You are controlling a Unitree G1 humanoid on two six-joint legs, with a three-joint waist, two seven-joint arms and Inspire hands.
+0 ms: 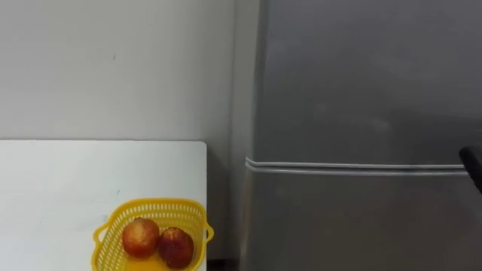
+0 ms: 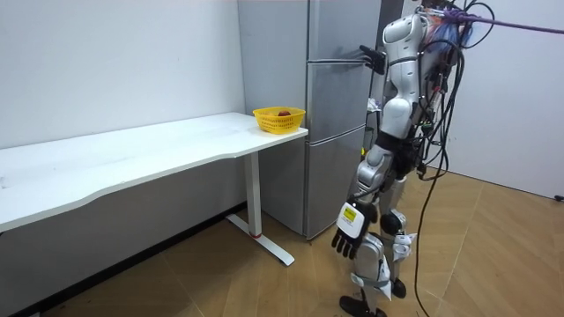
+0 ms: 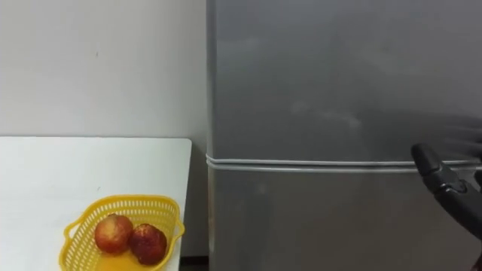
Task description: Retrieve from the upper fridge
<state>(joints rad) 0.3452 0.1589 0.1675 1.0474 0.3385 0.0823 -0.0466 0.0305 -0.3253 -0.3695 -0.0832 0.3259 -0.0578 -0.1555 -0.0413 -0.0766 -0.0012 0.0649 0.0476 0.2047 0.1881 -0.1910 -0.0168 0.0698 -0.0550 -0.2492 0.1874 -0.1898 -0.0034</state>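
Note:
The grey fridge stands shut before me, its upper door (image 1: 361, 75) above the seam and its lower door (image 1: 354, 226) below it. My right hand (image 3: 437, 175) comes in from the right at seam height, its dark fingers straight and close to the door front; in the room view this right hand (image 2: 370, 56) reaches to the fridge's side edge. Whether it touches the door I cannot tell. My left hand (image 2: 347, 236) hangs open and idle by my leg.
A white table (image 1: 68, 181) stands left of the fridge against the wall. At its near right corner is a yellow basket (image 1: 152, 209) with two red apples (image 1: 158, 241) in it. A narrow gap separates table and fridge.

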